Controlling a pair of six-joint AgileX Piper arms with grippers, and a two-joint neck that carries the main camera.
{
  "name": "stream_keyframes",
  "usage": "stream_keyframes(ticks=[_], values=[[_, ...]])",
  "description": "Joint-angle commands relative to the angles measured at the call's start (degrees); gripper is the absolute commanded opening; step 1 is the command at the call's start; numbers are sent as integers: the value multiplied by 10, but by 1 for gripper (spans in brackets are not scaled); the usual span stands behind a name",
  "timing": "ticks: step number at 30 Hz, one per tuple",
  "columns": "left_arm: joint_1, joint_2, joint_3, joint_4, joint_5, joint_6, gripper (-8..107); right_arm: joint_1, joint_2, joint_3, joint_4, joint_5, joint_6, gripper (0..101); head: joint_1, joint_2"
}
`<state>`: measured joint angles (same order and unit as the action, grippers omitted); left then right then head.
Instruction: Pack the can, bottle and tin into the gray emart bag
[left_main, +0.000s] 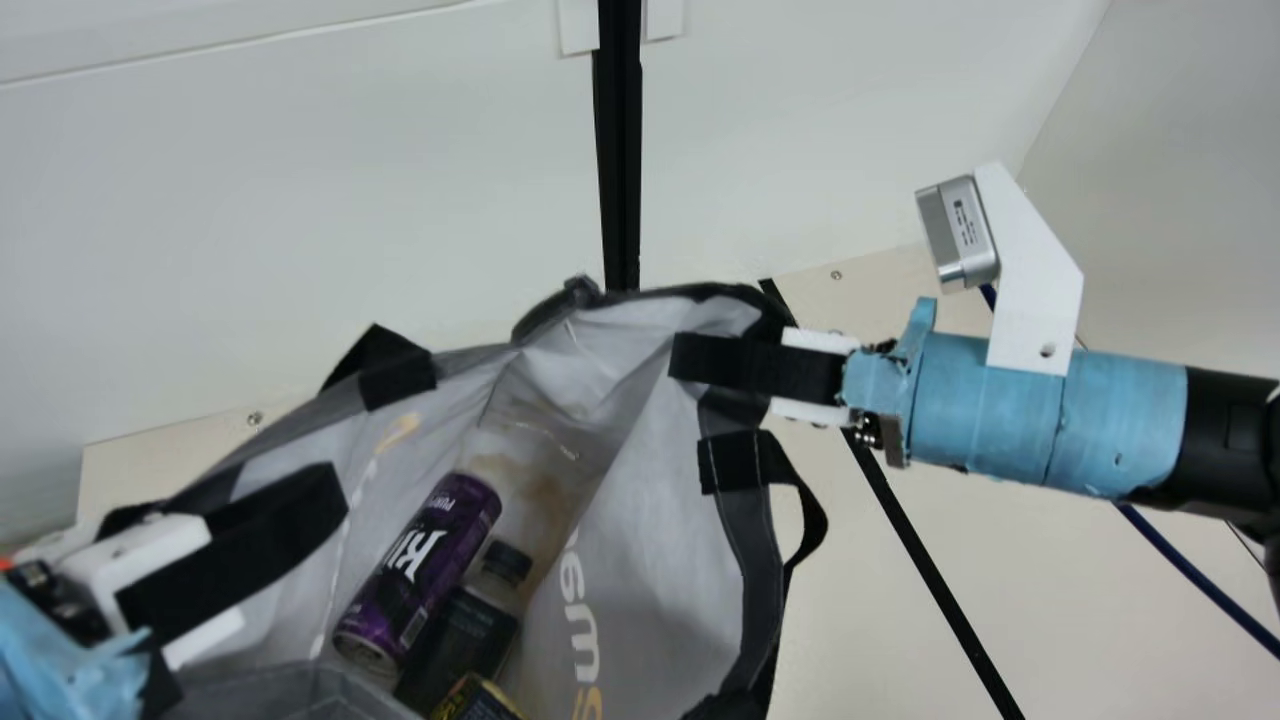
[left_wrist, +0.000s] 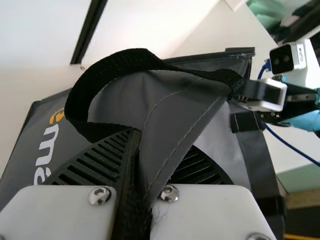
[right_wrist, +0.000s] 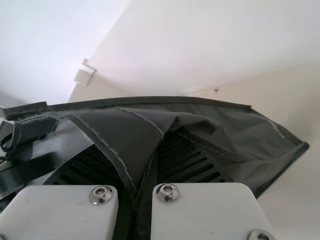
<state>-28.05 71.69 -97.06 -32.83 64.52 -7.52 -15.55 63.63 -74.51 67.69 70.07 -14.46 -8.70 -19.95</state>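
"Gray emart bag (left_main: 690, 560) is the thing here, in front of the robot with its mouth spread open. How's it gonna handle, you reckon?"

"Soft and floppy, I'd say. The walls look thin and crease easily, so pushing on them probably just folds them. I'd guess it's light by itself, but the can (left_main: 420, 570), bottle (left_main: 475, 620) and tin (left_main: 475, 702) are lying together inside, so a lift would put the weight low down."

"Slippery?"

"Bit slick maybe, looks coated. The can and bottle look smooth too, so they could roll if it tips. Nothing there strikes me as fragile."

"So where would you grab it?"

"Stitched rim for holding it open, both sides at once. For carrying, the black strap (left_wrist: 80, 95), since that looks tougher than the wall."

"And the grippers?"

"Both pressed together on cloth. Left gripper (left_main: 335, 490) has a fold of the bag's wall pinched by the foot of that strap. Right gripper (left_main: 682, 357) is clamped over the opposite side near the rim, with creases running down into the pinch."

"Arm pose?"

"Right arm comes in from its own side almost level, wrist camera (left_main: 965, 235) sitting above it. Left one slants in from the near corner, fingers aimed inward over the opening. I'd ease both off evenly, or the mouth might sag."
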Motion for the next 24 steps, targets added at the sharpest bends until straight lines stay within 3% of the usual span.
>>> stream_keyframes(ticks=[1,12,24], values=[[-2,-2,1,-7,11,-1,10,-1,-7,4,-12,-2,8,0,-13,0],[3,-15,54,-53,11,15,10,9,-35,25,-57,-2,23,0,-13,0],[49,5,121,-118,-11,104,10,13,-4,46,-69,-2,-35,0,-13,0]])
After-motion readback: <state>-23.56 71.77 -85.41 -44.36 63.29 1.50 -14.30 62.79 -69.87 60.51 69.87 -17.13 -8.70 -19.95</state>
